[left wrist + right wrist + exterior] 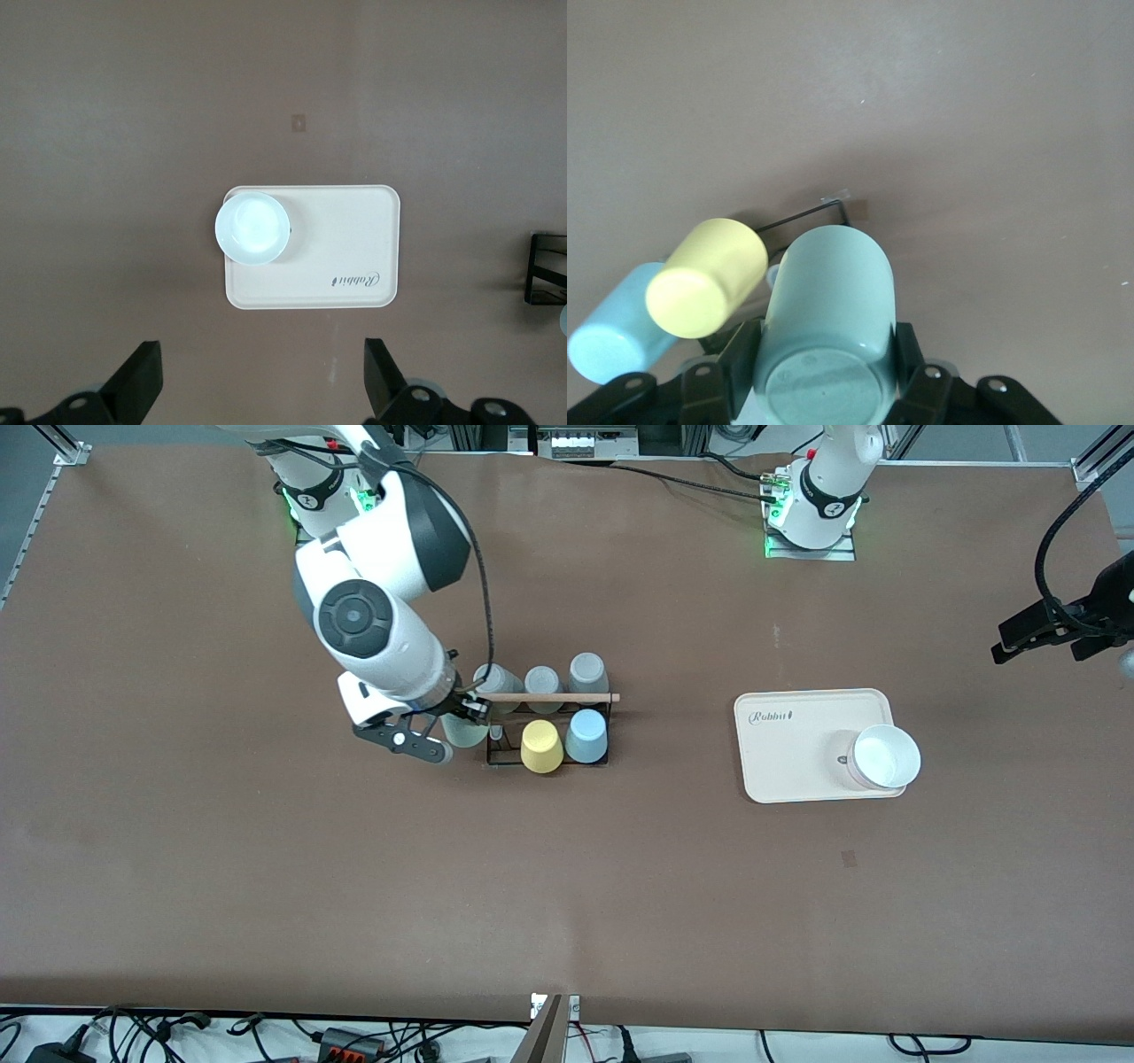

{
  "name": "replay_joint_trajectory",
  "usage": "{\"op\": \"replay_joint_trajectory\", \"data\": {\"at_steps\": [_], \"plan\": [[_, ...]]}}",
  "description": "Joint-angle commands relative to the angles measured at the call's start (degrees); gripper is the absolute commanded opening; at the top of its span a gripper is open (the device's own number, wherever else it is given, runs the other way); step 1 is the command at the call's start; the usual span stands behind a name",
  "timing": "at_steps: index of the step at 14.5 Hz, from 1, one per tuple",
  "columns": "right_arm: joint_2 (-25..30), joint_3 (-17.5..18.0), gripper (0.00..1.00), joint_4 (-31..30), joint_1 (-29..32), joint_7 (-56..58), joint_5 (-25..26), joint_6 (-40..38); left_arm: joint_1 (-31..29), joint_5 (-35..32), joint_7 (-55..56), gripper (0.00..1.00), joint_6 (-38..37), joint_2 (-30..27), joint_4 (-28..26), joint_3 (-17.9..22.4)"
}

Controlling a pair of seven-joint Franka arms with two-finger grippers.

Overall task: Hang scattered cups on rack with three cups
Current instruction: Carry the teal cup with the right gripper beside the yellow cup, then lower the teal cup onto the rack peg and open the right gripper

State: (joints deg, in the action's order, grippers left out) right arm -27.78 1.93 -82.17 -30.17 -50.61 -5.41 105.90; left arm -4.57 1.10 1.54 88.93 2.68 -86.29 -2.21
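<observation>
- The right gripper (463, 722) clamps the mint cup (826, 332) by its side walls, mouth down, over the right arm's end of the rack (549, 731); its fingers (908, 350) press the cup from two sides near the base
- The blue cup (586, 736) already sits upside down on a peg, in the row nearer the front camera, just beside the yellow cup (541, 746); three grey cups (542, 686) fill the farther row under the dowel (549, 697)
- The mint cup looks like thin, light plastic: smooth and probably slippery, stiff enough for a side grip but likely to flex if squeezed hard (a firm, not crushing, hold low on the wall seems the safest)
- The empty peg near the yellow cup is mostly hidden by the gripper, so whether the cup is lined up with it cannot be told
- The left gripper (257, 390) waits with fingers spread wide and empty, high over the table at the left arm's end, looking down on a tray (797, 779) that carries a white mug (886, 756)
</observation>
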Motion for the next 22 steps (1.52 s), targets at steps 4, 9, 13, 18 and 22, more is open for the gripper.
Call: {"op": "replay_joint_trajectory", "data": {"at_steps": [4,9,13,18,22], "plan": [[-4.7,-0.5,0.28,4.5,-1.4,-3.1,-0.6,1.7,-0.3,-0.9,-1.4,1.00,0.3,0.7,1.5,0.0],[-6.6,-0.3,0.28,4.5,-2.0,-3.0,-0.7,4.0,-0.3,-0.9,-1.4,1.00,0.3,0.7,1.5,0.0],[-7.8,-0.2,0.28,4.4,-2.2,-3.0,-0.7,3.9,-0.3,-0.9,-1.4,1.00,0.3,0.7,1.5,0.0],[-9.8,-0.2,0.28,4.3,-2.1,-2.9,-0.8,4.0,-0.3,-0.9,-1.4,1.00,0.3,0.7,1.5,0.0],[-11.0,-0.2,0.28,4.4,-1.9,-3.2,-3.5,4.1,-0.3,-0.9,-1.4,1.00,0.4,0.7,1.5,0.0]]}}
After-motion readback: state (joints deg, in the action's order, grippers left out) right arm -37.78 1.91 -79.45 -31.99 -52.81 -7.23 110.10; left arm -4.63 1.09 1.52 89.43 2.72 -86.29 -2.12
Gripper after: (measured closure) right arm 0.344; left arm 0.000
